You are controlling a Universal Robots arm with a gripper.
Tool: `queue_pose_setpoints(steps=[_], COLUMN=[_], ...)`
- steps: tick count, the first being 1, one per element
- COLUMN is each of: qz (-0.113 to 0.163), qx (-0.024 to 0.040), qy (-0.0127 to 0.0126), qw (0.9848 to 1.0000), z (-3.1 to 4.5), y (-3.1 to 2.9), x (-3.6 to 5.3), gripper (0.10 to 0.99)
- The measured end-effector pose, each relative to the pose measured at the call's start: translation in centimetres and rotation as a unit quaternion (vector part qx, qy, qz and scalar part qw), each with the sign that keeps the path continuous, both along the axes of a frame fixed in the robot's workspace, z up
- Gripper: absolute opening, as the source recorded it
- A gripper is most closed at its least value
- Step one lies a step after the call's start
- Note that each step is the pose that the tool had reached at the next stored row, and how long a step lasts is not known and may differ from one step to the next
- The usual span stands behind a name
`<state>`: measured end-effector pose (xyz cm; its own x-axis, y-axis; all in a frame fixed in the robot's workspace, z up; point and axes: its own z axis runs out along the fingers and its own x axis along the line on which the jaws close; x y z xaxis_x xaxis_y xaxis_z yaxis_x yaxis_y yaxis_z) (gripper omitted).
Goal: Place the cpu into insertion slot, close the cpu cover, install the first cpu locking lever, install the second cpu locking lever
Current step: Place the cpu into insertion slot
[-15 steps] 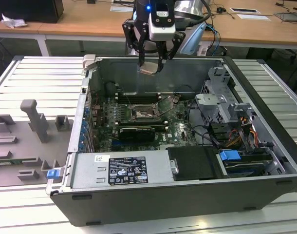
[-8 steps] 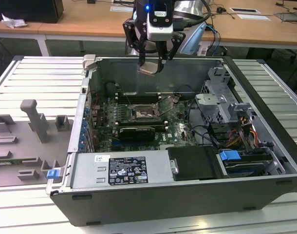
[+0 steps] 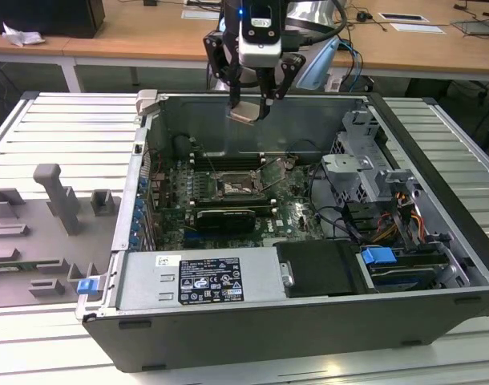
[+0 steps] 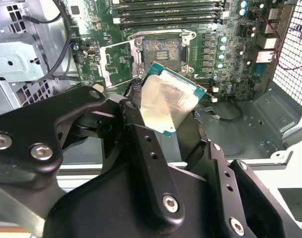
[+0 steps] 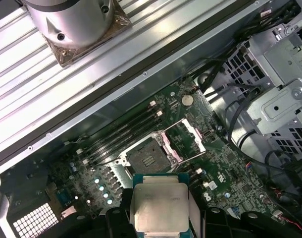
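Observation:
My gripper (image 3: pixel 248 106) hangs above the open computer case, over its back wall, and is shut on the cpu (image 3: pixel 244 113). In both wrist views the cpu (image 4: pixel 167 101) (image 5: pixel 158 208) is a pale silver square on a green base, clamped by its edges between the black fingers (image 4: pixel 132 115). The insertion slot (image 3: pixel 232 189) (image 4: pixel 161 51) (image 5: pixel 145 159) lies well below on the green board with its dark centre bare. The cpu cover (image 4: pixel 116 61) (image 5: pixel 183 138) stands swung open beside the slot.
Long black memory slots (image 3: pixel 232 161) run just behind the socket, and a dark expansion card (image 3: pixel 222 218) sits in front of it. A metal drive cage (image 3: pixel 365 164) with cables fills the exterior view's right. The power supply (image 3: pixel 204 279) lies along the front. Grey fixtures (image 3: pixel 56 204) stand outside the case.

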<state>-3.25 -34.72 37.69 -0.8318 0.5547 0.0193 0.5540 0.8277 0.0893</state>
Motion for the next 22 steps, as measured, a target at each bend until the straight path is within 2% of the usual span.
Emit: queue_pose_setpoints(steps=[9, 15, 22], qz=[-0.028, -0.049, -0.078], qx=[0.0000, 0.0000, 0.0000], qy=[0.0000, 0.0000, 0.0000], qw=[0.9996, 0.9988, 0.9970], z=[0.00, -0.01, -0.01], y=[0.00, 0.00, 0.00], x=[0.00, 0.00, 0.00], gripper=[0.525, 0.525, 0.525])
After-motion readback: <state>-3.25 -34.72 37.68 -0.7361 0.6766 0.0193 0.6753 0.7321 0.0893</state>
